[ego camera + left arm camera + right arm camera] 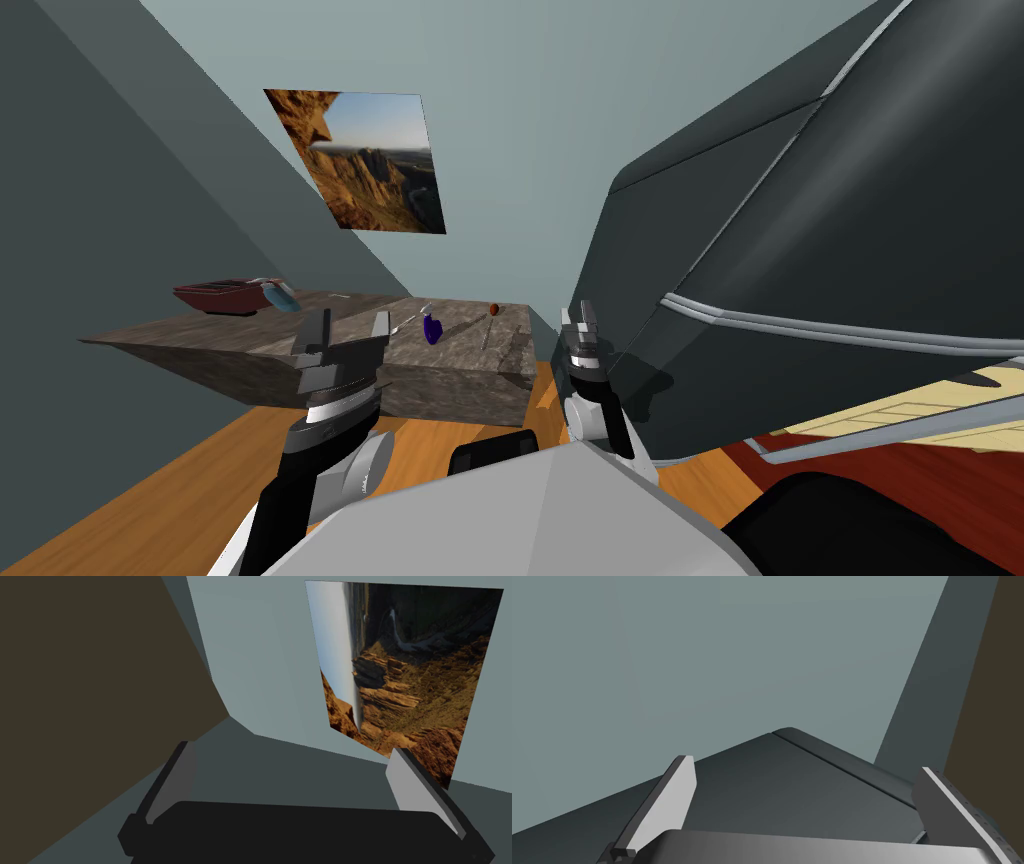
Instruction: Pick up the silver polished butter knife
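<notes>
A thin silver butter knife (408, 321) lies on a mottled grey-brown counter (250, 335) ahead of me, next to a small purple bottle (432, 328). My left gripper (347, 328) (295, 786) is raised in front of the counter's near edge, left of the knife and short of it, open with nothing between its fingers. My right gripper (578, 316) (807, 801) is held up past the counter's right end, close to a big dark grey unit (800, 250), and is also open and empty.
On the counter, a dark red tray (220, 295) with a pale blue object (281, 298) sits at the far left, and a round brown object (491, 318) lies right of the bottle. A wooden floor (150, 490) runs below.
</notes>
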Controlling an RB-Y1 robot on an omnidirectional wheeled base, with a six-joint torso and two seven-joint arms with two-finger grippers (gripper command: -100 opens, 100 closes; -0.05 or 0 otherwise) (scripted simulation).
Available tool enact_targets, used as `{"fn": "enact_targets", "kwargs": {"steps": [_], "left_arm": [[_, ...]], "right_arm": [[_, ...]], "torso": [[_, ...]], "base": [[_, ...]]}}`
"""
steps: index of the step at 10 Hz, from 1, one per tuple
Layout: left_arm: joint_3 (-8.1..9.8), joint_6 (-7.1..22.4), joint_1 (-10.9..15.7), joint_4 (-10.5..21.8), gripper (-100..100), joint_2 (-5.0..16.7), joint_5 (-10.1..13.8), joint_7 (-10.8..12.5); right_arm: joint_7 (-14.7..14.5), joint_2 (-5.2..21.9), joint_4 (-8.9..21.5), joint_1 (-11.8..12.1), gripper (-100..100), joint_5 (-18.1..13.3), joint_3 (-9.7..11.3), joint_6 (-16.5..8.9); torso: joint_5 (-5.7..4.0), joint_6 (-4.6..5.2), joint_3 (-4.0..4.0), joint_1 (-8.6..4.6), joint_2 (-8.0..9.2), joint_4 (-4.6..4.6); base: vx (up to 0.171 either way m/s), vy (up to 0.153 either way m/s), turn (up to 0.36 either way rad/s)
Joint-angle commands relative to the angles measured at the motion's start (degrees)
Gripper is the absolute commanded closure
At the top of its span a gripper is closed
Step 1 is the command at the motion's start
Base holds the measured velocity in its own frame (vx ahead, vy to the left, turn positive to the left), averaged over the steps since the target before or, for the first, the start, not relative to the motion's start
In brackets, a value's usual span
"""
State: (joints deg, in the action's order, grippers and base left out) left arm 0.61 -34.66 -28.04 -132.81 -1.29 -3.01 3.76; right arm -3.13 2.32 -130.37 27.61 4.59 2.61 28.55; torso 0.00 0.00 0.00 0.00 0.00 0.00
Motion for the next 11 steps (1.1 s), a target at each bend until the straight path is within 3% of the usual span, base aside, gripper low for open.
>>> {"fn": "enact_targets", "kwargs": {"steps": [1,11], "left_arm": [[0.00,0.00,0.00,0.00,0,0.00,0.00,0.00],[0.00,0.00,0.01,0.00,0,0.00,0.00,0.00]], "right_arm": [[0.54,2.37,0.37,-1.09,-100,0.26,0.04,-0.56],[5.54,17.65,5.29,-10.12,-100,2.54,1.53,-6.59]], "torso": [[0.00,0.00,0.00,0.00,0.00,0.00],[0.01,0.00,0.15,0.04,0.26,0.06]], "base": [[-0.037,-0.007,0.017],[-0.080,0.017,0.035]]}}
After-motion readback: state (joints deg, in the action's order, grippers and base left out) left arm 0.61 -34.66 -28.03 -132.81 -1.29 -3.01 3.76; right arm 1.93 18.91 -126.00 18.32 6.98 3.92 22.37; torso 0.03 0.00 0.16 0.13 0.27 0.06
